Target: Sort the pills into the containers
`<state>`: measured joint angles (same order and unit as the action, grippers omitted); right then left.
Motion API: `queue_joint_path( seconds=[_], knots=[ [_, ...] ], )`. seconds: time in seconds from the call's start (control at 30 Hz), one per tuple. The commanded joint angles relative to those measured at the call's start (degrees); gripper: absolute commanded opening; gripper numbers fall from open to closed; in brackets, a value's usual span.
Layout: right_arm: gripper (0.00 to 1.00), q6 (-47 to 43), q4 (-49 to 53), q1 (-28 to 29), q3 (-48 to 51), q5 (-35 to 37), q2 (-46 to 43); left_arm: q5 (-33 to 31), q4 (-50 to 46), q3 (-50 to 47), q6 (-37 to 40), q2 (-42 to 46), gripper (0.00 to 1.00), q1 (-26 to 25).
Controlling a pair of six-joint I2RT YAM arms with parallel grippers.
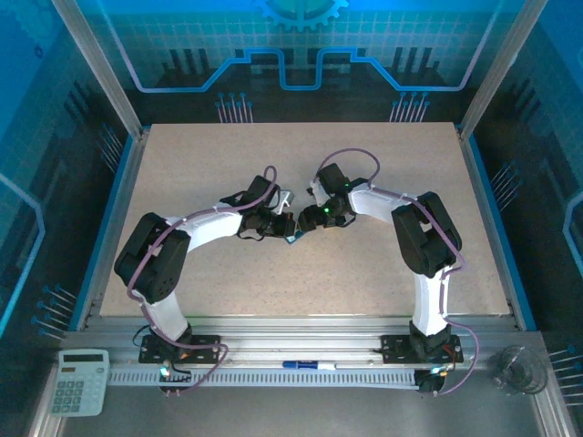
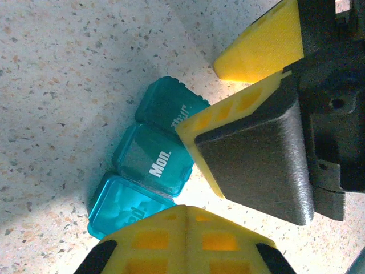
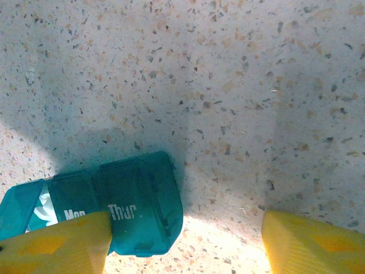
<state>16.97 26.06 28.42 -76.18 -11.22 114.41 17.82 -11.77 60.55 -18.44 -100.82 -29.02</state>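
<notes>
Beside pill box: left gripper, jaws closed; right gripper, jaws apart over Thur lid; advised: brace box, pry gently.

The top camera hangs high behind the arm bases, looking down on the whole desk. Each wrist camera rides close above the speckled surface, one peering past the left pincer, the other past the right pincer. Both close views share the teal pill box.

Table: speckled beige top, centre of frame.
Back wall: blue gear-and-circuit panel, top.
Lower left: white calculator.
</notes>
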Motion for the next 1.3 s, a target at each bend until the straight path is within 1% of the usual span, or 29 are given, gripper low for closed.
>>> queue_joint_path(
  seconds=[0.0, 0.57, 0.83, 1.0, 1.27],
  knots=[
    [0.71, 0.63, 0.98, -0.45, 1.21, 0.32, 2.46, -0.25, -1.89, -0.96, 0.53, -1.37, 0.00, -0.53],
    [0.71, 0.94, 1.09, -0.47, 1.12, 0.15, 2.59, -3.20, -2.64, -1.32, 2.69, -6.01, 0.00, -1.21],
    [0.71, 1.03, 1.18, -0.47, 0.80, 0.09, 2.86, -4.62, -3.48, -1.10, 3.41, -5.81, 0.00, -1.52],
    [0.71, 1.32, 1.75, -0.69, -0.65, 0.07, 3.36, -5.20, -4.85, 0.72, 4.33, -4.85, 0.00, -1.50],
    [0.71, 1.83, 3.28, -0.66, -4.66, -0.72, 4.53, -7.90, -8.06, 4.32, 6.45, -4.70, 0.00, -1.48]
  ],
)
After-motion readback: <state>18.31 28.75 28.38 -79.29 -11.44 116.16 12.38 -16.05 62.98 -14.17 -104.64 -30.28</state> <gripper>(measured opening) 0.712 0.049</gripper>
